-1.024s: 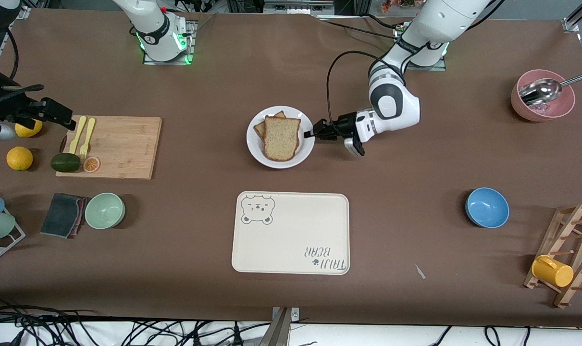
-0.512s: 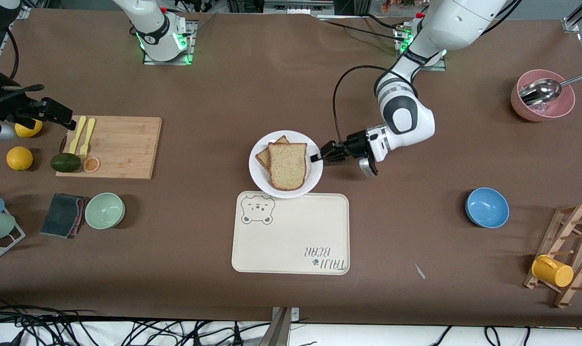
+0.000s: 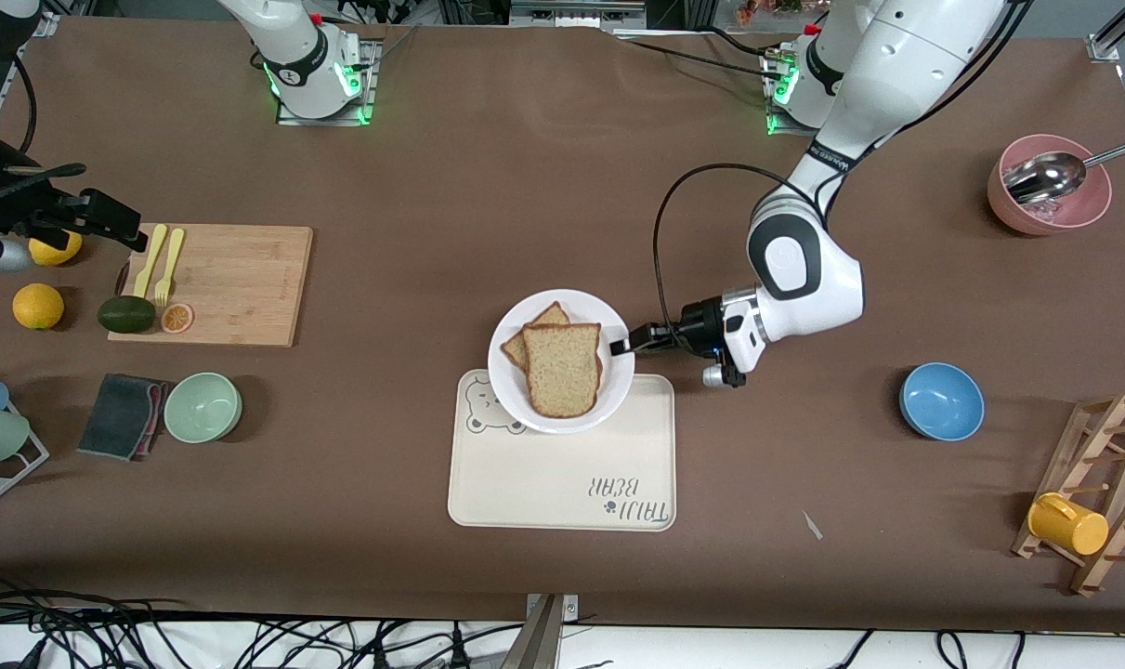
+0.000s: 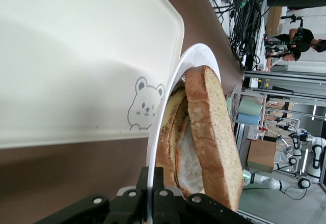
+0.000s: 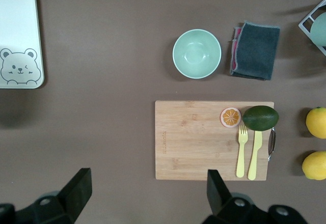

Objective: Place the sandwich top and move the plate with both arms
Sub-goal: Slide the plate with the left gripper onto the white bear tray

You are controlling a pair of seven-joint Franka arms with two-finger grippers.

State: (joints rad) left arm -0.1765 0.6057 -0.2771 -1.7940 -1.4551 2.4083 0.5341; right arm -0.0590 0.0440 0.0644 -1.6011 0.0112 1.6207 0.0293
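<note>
The white plate (image 3: 511,390) (image 4: 167,107) is held in the air partly over the cream bear tray's (image 3: 562,474) (image 4: 76,56) edge farthest from the front camera, covering part of the bear drawing. On it the sandwich top (image 3: 562,370) (image 4: 214,132) rests on a lower slice (image 3: 523,346) with egg white (image 4: 188,155) between them. My left gripper (image 3: 622,347) (image 4: 153,186) is shut on the plate's rim at the side toward the left arm's end. My right gripper (image 5: 148,193) waits open and empty, high over bare table beside the cutting board.
A wooden cutting board (image 3: 223,283) carries yellow cutlery, an avocado and an orange slice. A green bowl (image 3: 202,406) and grey cloth (image 3: 121,415) lie nearer the front camera. A blue bowl (image 3: 941,400), a pink bowl (image 3: 1050,200) and a mug rack (image 3: 1096,502) stand toward the left arm's end.
My left arm has brought the plate with the sandwich toward the front camera, from over bare table to above the tray's edge. The right arm has not moved.
</note>
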